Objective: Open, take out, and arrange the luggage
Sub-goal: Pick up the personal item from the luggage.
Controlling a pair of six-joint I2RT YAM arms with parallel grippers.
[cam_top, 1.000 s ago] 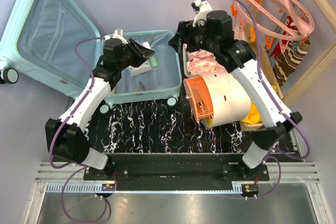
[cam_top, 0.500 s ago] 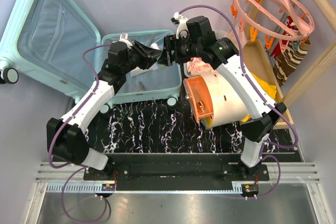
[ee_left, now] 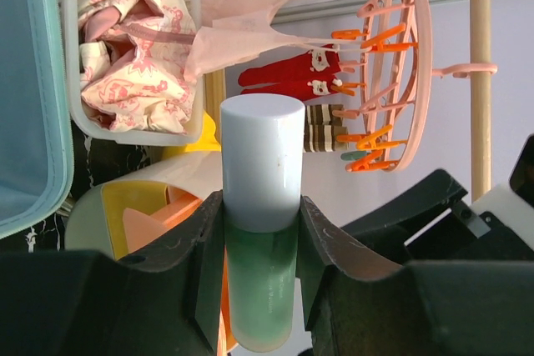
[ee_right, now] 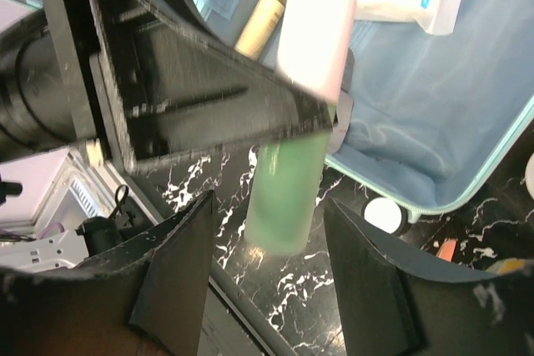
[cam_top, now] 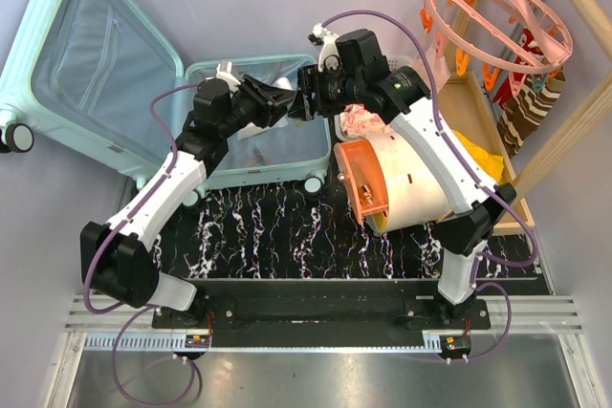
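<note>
The white-and-black left arm (cam_top: pixel 158 193) reached forward and rightward, elbow bent, its wrist turned so that the left gripper (cam_top: pixel 285 100) pointed sideways at the other arm. Its black fingers (ee_left: pixel 209 239) were clamped on the middle of a white-capped green cylindrical bottle (ee_left: pixel 260 164). The white-and-black right arm (cam_top: pixel 449 164) arched forward and leftward. The right gripper (cam_top: pixel 308 102) met the left one tip to tip, its jaws apart on either side of the bottle's green end.

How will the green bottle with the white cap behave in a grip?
The bottle looks rigid: the left jaws pinch it with no visible denting. Its smooth round wall could slip or twist. Set down on its side, it would probably roll.
</note>
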